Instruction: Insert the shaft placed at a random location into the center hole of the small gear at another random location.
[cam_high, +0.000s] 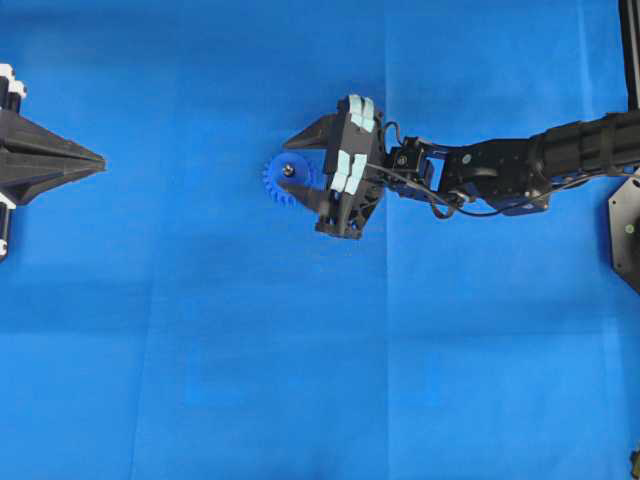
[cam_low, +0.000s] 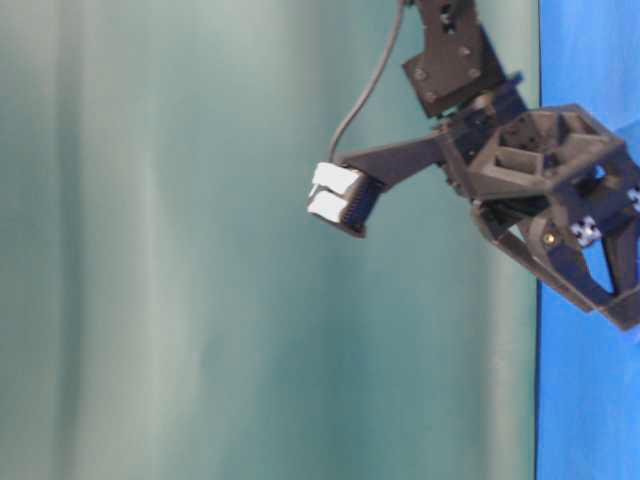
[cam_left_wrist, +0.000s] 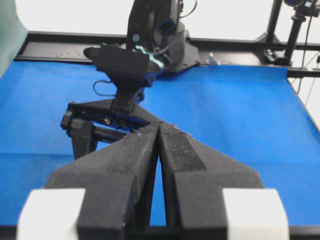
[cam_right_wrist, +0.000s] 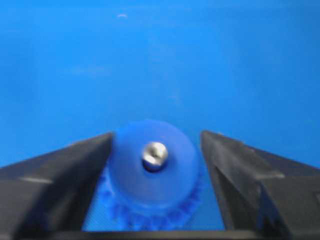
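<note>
The small gear (cam_high: 283, 183) is a bright blue toothed wheel lying flat on the blue cloth near the middle. The shaft (cam_high: 289, 170) stands in its center hole and shows as a shiny dot. In the right wrist view the gear (cam_right_wrist: 150, 185) lies between the fingers, with the shaft (cam_right_wrist: 155, 153) in the center hole (cam_right_wrist: 153, 165), whose dark rim shows just below it. My right gripper (cam_high: 305, 183) (cam_right_wrist: 156, 135) is open around the gear, the left finger close against its edge and the right finger apart. My left gripper (cam_high: 98, 160) (cam_left_wrist: 159, 126) is shut and empty at the far left.
The right arm (cam_high: 520, 165) reaches in from the right edge and also shows in the left wrist view (cam_left_wrist: 125, 65). A black mount (cam_high: 625, 225) sits at the right edge. The blue cloth (cam_high: 300, 380) covers the table.
</note>
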